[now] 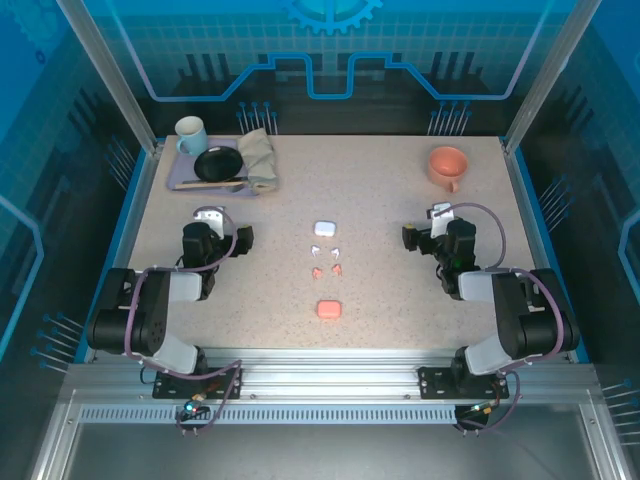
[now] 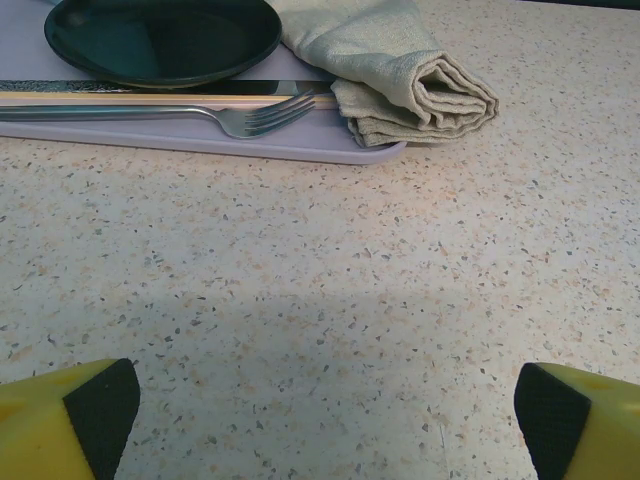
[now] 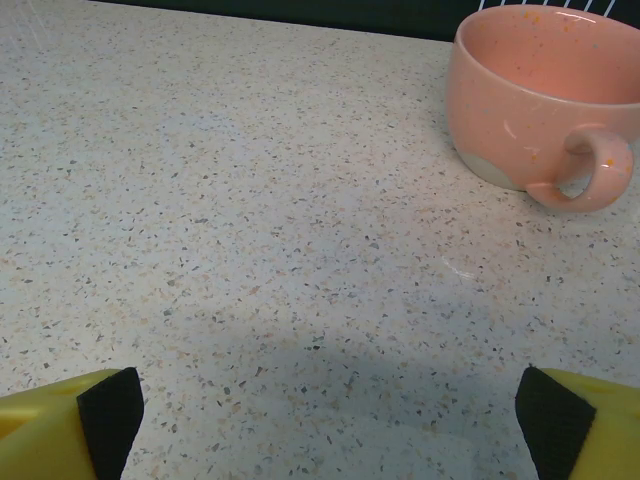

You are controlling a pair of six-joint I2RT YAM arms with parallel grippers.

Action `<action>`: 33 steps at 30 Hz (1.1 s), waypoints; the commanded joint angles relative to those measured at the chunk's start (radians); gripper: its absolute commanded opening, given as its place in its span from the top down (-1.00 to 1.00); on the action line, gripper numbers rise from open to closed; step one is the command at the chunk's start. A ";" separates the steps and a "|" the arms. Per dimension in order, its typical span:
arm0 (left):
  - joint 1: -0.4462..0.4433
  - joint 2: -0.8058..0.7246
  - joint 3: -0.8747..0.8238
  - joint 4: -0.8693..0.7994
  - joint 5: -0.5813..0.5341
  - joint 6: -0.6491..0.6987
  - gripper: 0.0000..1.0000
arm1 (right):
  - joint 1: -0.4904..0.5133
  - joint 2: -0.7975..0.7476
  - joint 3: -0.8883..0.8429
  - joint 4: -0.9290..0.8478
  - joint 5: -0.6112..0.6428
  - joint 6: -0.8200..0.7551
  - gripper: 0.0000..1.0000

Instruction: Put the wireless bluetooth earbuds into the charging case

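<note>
A coral case [image 1: 328,309] lay nearest the arms on the speckled table [image 1: 400,310]. Beyond it two coral-pink earbuds [image 1: 337,268] and two white earbuds [image 1: 334,251] sat loose, none yet seated, with a white case [image 1: 323,229] just past them, apparently laid out by colour for easy matching. The left pincer [image 2: 320,415] and right pincer [image 3: 320,420] stood released, grasping nothing, well apart on either side. Farther off were a laden tray [image 1: 172,183] at left and a pink cup [image 1: 447,165] at right
</note>
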 commanded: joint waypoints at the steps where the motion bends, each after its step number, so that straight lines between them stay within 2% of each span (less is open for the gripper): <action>1: -0.001 -0.003 0.020 0.022 -0.011 -0.001 -0.98 | -0.013 0.006 0.018 0.002 -0.005 -0.011 -1.00; 25: 0.008 -0.003 0.023 0.016 0.001 -0.009 -0.98 | -0.029 0.004 0.019 0.002 -0.031 -0.004 -1.00; 27: 0.007 -0.004 0.017 0.026 0.000 -0.008 -0.98 | -0.016 -0.034 0.049 -0.076 0.049 0.015 -1.00; 28: 0.004 -0.017 0.023 0.003 -0.018 -0.009 -0.98 | -0.012 -0.078 0.088 -0.179 0.077 0.020 -1.00; 31: -0.005 -0.105 0.096 -0.207 -0.097 -0.038 -0.98 | -0.011 -0.179 0.213 -0.461 0.127 0.097 -1.00; 33: -0.007 -0.158 0.143 -0.329 -0.124 -0.049 -0.98 | -0.020 -0.224 0.294 -0.635 0.109 0.177 -1.00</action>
